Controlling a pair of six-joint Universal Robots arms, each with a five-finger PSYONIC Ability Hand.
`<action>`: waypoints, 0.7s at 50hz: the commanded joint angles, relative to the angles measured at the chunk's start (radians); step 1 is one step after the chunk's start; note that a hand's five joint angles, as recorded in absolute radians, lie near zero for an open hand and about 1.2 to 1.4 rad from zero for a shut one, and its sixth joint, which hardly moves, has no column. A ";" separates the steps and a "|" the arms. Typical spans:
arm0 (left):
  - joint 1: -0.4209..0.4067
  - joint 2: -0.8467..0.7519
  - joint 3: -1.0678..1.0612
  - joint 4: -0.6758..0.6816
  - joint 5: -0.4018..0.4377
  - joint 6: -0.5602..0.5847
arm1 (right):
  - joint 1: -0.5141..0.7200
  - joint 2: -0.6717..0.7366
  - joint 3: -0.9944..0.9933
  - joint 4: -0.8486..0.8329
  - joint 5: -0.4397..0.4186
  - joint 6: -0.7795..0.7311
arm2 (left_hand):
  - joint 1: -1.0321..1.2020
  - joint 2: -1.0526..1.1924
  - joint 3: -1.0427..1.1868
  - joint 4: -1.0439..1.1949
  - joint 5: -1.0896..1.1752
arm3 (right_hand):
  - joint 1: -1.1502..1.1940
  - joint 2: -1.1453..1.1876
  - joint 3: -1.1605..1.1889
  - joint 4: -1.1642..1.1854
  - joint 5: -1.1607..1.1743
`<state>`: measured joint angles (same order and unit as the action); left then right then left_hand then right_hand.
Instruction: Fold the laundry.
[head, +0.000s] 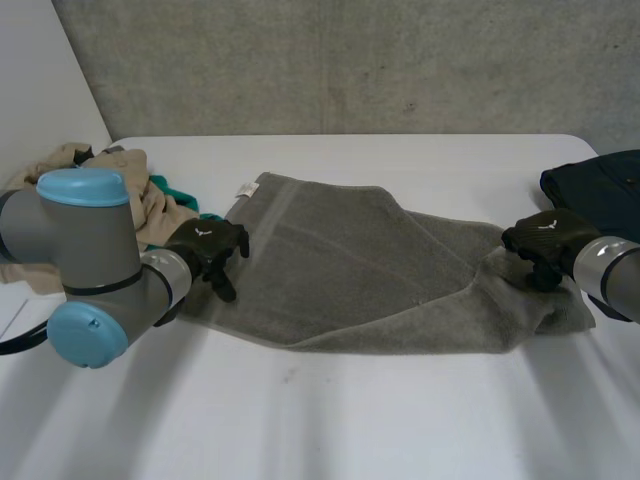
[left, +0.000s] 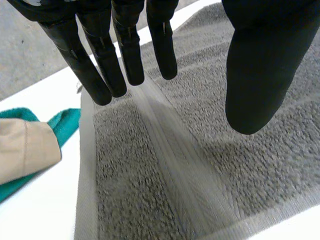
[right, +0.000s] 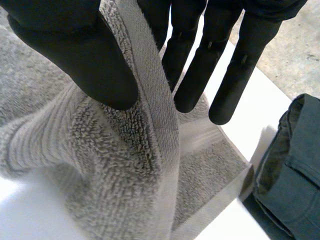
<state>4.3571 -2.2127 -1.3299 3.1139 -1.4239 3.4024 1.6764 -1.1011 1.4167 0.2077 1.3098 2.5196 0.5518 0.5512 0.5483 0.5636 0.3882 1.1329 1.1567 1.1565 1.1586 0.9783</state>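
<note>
While the grey towel (head: 350, 270) lies spread across the white counter (head: 330, 420), one part folded over its middle, each hand is at one of its ends. The left hand (head: 205, 248) is at the left end, its fingers (left: 127, 55) straight and apart from the thumb, holding nothing. The towel's woven band runs right under the fingertips, and I cannot tell whether they touch it. Just beside those fingers, off the towel's edge, lies a teal cloth (left: 65, 122) with a beige cloth (left: 25, 150) on it. The right hand (head: 545, 240) is at the right end, where a raised ridge of towel is pinched between thumb and fingers. Beyond those fingertips, just beside the towel, sits a dark garment (right: 295, 170).
</note>
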 joint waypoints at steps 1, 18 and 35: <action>-0.002 0.011 -0.006 0.009 -0.001 -0.002 | 0.062 0.024 -0.076 0.035 0.075 0.010 | 0.102 0.103 0.106 0.090 0.091 | 0.008 -0.016 -0.016 -0.018 -0.012; 0.016 0.071 -0.055 0.025 0.003 -0.002 | 0.170 0.190 -0.286 0.160 0.218 -0.033 | 0.099 0.100 0.103 0.087 0.088 | -0.169 -0.193 -0.192 -0.194 -0.189; 0.021 0.090 -0.063 0.023 -0.003 0.003 | 0.243 0.237 -0.375 0.193 0.272 -0.188 | 0.087 0.088 0.091 0.076 0.076 | 0.263 0.240 0.240 0.238 0.243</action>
<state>4.3759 -2.1311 -1.3896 3.1403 -1.4251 3.4037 1.9115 -0.8873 1.0725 0.3773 1.5468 2.4301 0.5519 0.5515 0.5483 0.5633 0.3881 1.1322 1.1575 1.1480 1.1486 0.9696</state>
